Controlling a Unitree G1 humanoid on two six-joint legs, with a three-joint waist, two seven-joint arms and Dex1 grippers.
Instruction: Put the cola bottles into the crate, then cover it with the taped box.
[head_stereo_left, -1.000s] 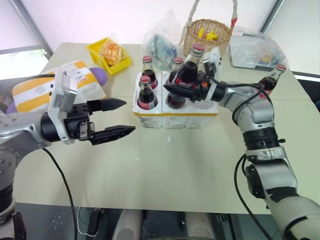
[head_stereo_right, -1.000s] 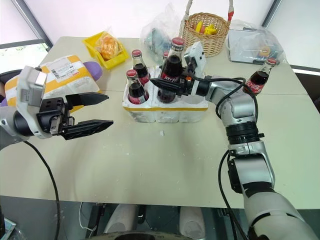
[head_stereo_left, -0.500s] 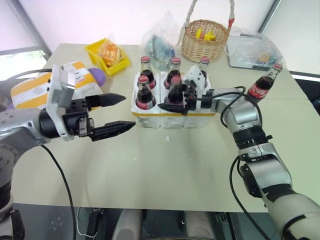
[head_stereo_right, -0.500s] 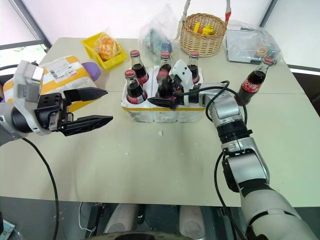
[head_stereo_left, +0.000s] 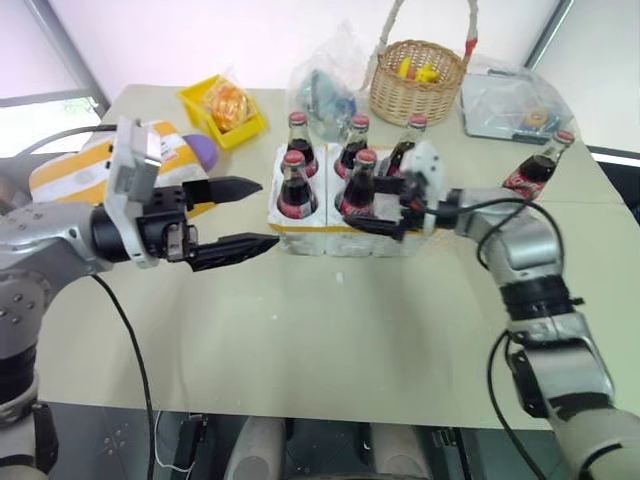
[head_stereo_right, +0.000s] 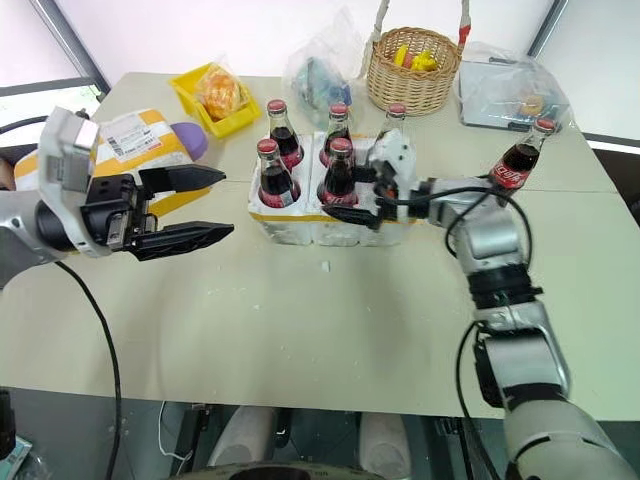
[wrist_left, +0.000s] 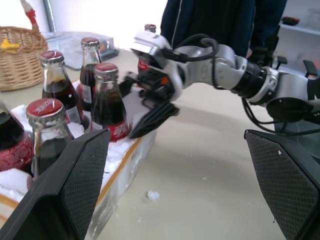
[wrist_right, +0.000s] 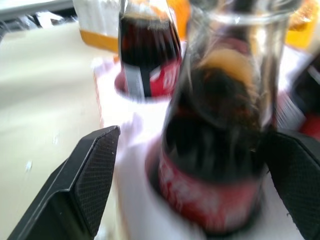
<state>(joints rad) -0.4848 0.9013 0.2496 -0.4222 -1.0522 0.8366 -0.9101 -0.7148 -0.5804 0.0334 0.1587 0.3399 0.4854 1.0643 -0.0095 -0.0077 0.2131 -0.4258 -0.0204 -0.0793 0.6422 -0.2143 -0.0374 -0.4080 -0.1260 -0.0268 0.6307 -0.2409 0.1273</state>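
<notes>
Between the right fingers (wrist_right: 90, 185), a crated cola bottle (wrist_right: 220, 150)

Five cola bottles (head_stereo_right: 337, 172) upright in crate (head_stereo_right: 290, 222), sixth (head_stereo_right: 520, 160) apart

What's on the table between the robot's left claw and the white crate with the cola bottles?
Just bare table, seen in both eye views. The open left gripper points toward the crate, with nothing in the gap.

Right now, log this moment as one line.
cola bottles: five in crate | sixth bottle: on table | right pincer: open at front-middle bottle | left pincer: open
</notes>
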